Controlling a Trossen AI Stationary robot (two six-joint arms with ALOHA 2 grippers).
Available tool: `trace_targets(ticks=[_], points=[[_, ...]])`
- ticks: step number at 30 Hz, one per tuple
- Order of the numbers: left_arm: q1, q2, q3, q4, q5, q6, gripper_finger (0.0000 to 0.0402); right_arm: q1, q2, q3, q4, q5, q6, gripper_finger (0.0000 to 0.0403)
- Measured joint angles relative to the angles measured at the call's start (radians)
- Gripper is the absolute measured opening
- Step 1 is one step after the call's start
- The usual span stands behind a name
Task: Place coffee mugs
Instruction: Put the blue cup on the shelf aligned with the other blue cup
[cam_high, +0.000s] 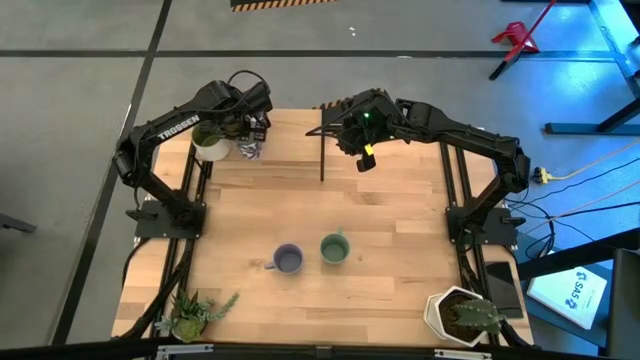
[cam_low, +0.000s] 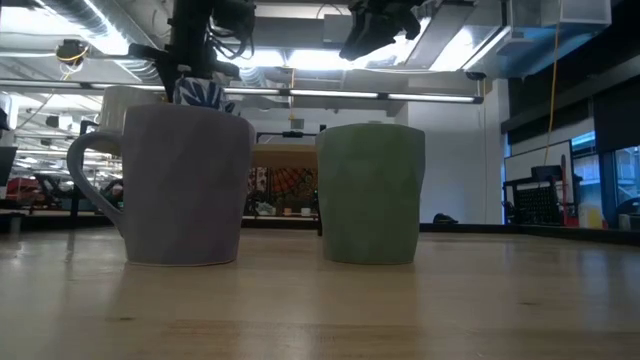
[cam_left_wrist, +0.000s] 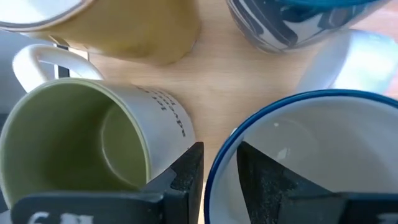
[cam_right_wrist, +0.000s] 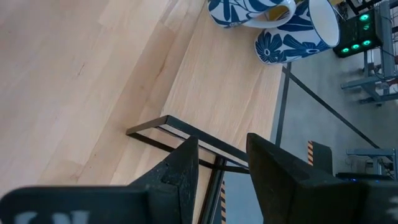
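My left gripper (cam_left_wrist: 214, 177) is at the table's far left corner, down among a cluster of mugs (cam_high: 238, 135). It is part open at a white mug with a blue rim (cam_left_wrist: 311, 155). Beside that stand a cream mug with an olive inside (cam_left_wrist: 81, 143), a pale yellow mug (cam_left_wrist: 130, 31) and a blue-patterned mug (cam_left_wrist: 292, 25). The purple-blue mug (cam_high: 288, 260) and the sage green mug (cam_high: 334, 248) stand upright on their bases mid-table. My right gripper (cam_right_wrist: 222, 162) hangs open above the far edge, over a black rack (cam_right_wrist: 186, 134), touching nothing. My left gripper straddles the white mug's blue rim (cam_left_wrist: 219, 155) without gripping it, on the side facing the cream mug. One finger (cam_left_wrist: 264, 180) is inside the mug and the other (cam_left_wrist: 186, 171) outside, coming from above and pointing down. Whether the mug's base is on the table stays hidden.
A thin black metal rack (cam_high: 322, 140) stands at the far middle. Two blue floral mugs (cam_right_wrist: 273, 25) sit by the far edge. A small plant (cam_high: 195, 315) and a white plant pot (cam_high: 465, 315) occupy the near corners. Bare wood lies around the two middle mugs.
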Motion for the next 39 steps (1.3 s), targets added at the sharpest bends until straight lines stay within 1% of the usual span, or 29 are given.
trace_targets(ticks=[8, 17, 21, 25, 27, 30, 33, 35, 39], points=[[0.000, -0.002, 0.010, 0.000, -0.024, -0.004, 0.0091, 0.000, 0.000, 0.000, 0.000, 0.000, 0.016, 0.0127], [0.000, -0.002, 0.011, -0.012, -0.026, -0.005, 0.0091, 0.000, 0.000, 0.000, 0.002, -0.003, 0.018, 0.0127], [0.000, -0.009, 0.011, -0.015, -0.025, -0.005, 0.0091, 0.000, 0.000, 0.000, 0.032, -0.056, 0.043, 0.0127], [0.000, -0.039, 0.011, -0.015, -0.029, -0.018, 0.0091, 0.000, 0.000, -0.001, 0.052, -0.079, 0.050, 0.0127], [0.000, -0.060, 0.011, -0.009, -0.030, -0.030, 0.0091, 0.001, -0.001, -0.016, 0.086, -0.082, 0.065, 0.0127], [0.000, -0.098, 0.012, -0.008, -0.033, -0.038, 0.0091, 0.000, 0.000, -0.037, 0.106, -0.132, 0.087, 0.0127], [0.000, -0.126, 0.012, -0.005, -0.034, -0.057, 0.0091, 0.011, 0.003, -0.060, 0.168, -0.167, 0.102, 0.0127], [0.000, -0.146, 0.012, -0.002, -0.035, -0.058, 0.0091, 0.014, 0.005, -0.077, 0.223, -0.158, 0.102, 0.0127], [-0.018, -0.166, 0.012, 0.004, -0.035, -0.058, 0.0091, 0.029, 0.013, -0.102, 0.405, -0.122, 0.117, 0.0127]])
